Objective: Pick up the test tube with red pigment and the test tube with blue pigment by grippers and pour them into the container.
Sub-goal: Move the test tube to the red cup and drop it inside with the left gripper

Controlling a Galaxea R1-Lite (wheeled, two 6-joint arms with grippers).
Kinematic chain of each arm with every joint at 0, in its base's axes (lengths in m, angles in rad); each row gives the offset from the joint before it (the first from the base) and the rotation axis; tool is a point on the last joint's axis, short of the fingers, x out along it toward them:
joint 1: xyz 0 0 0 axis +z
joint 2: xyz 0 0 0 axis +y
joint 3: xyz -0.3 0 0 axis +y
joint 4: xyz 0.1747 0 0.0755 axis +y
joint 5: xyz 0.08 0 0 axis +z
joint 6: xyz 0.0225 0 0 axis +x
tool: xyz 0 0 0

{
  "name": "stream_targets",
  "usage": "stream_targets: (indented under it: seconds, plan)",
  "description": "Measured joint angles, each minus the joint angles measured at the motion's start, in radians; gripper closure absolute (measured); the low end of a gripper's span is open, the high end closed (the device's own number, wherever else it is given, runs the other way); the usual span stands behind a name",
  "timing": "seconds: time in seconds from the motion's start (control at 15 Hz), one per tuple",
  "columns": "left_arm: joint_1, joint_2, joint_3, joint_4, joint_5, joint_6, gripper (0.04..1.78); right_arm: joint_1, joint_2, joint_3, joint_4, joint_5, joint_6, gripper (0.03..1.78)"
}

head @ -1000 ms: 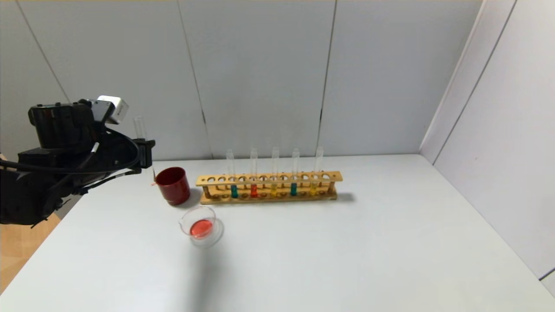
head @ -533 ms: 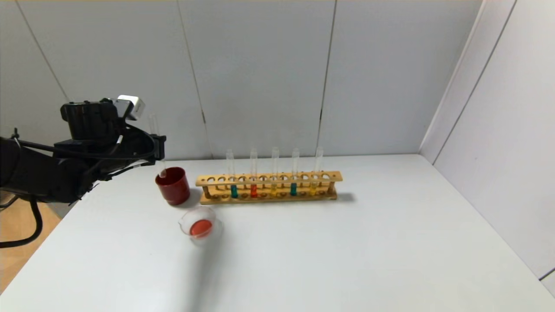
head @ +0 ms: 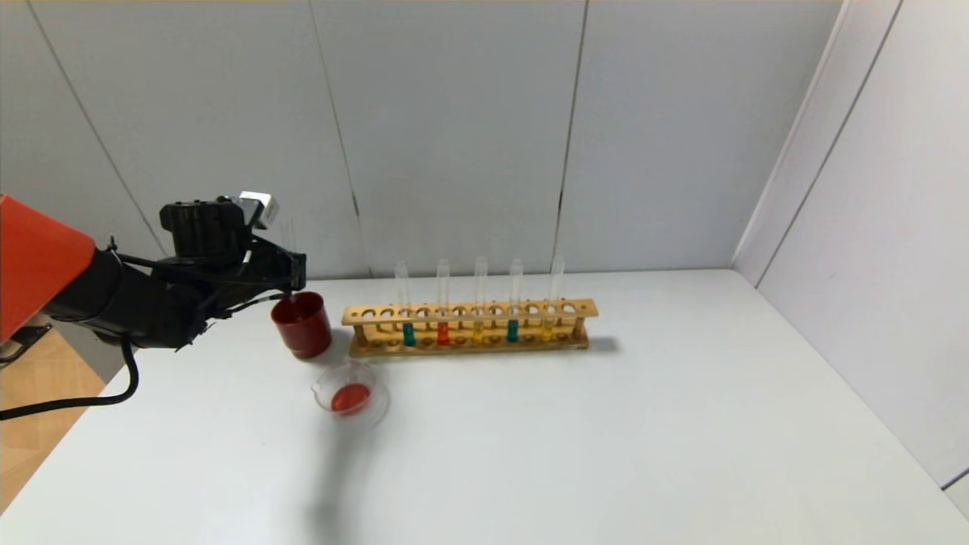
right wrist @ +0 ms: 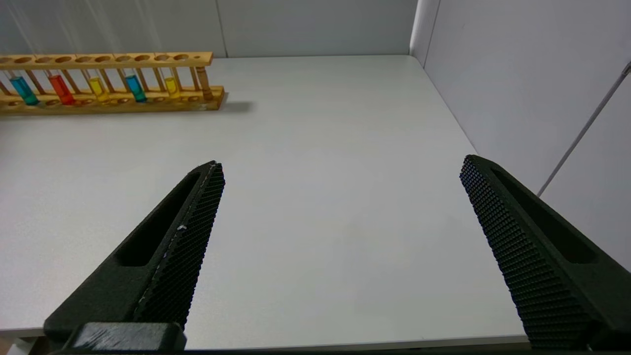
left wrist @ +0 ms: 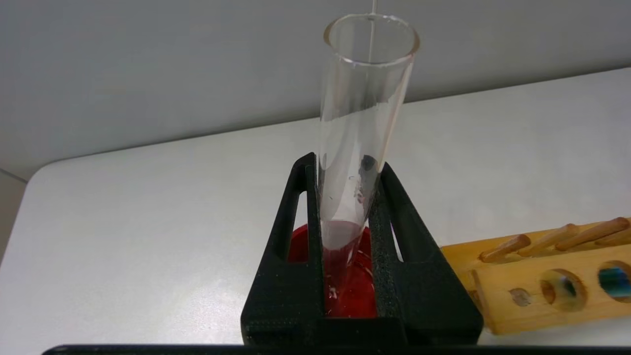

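Since a second ago the left arm has carried its tube rightward and lower, from beside the cup to directly over it. The left gripper is clamped on an empty tube, held upright with its open mouth up and its rounded bottom just inside the cup's mouth, a faint reddish film low on the glass. In the head view the gripper hangs at the cup's rear left edge.

The dish sits on the table in front of the cup, near it but apart, with a pool of red liquid in its bottom.

The rack stands just right of the cup, holding five upright tubes in a row: a blue tube, a red tube, a yellow tube, a second blue tube and a second yellow tube.

The right gripper is out of the head view; its own camera shows it hanging over the table's right part with its fingers spread wide, nothing between them, well apart from the rack.
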Motion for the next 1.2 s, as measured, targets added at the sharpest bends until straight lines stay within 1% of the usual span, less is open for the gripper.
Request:
stream_targets:
  seconds: [0.67,0.8,0.93,1.0,1.07,1.2]
  plan:
    - [0.002,0.047,0.018,-0.002,-0.004,-0.001,1.51,0.0,0.0,0.0,0.0,0.0,0.0,0.06]
    - [0.002,0.044,0.023,-0.003,-0.005,-0.001,1.47,0.0,0.0,0.0,0.0,0.0,0.0,0.06]
    - [0.002,0.037,0.026,-0.003,-0.005,-0.001,1.34,0.0,0.0,0.0,0.0,0.0,0.0,0.06]
    - [0.002,0.035,0.026,-0.003,-0.005,-0.002,1.23,0.0,0.0,0.0,0.0,0.0,0.0,0.06]
    - [0.002,0.034,0.027,-0.003,-0.005,-0.004,1.09,0.0,0.0,0.0,0.0,0.0,0.0,0.06]
    - [0.002,0.028,0.031,-0.003,-0.005,-0.004,0.75,0.0,0.0,0.0,0.0,0.0,0.0,0.06]
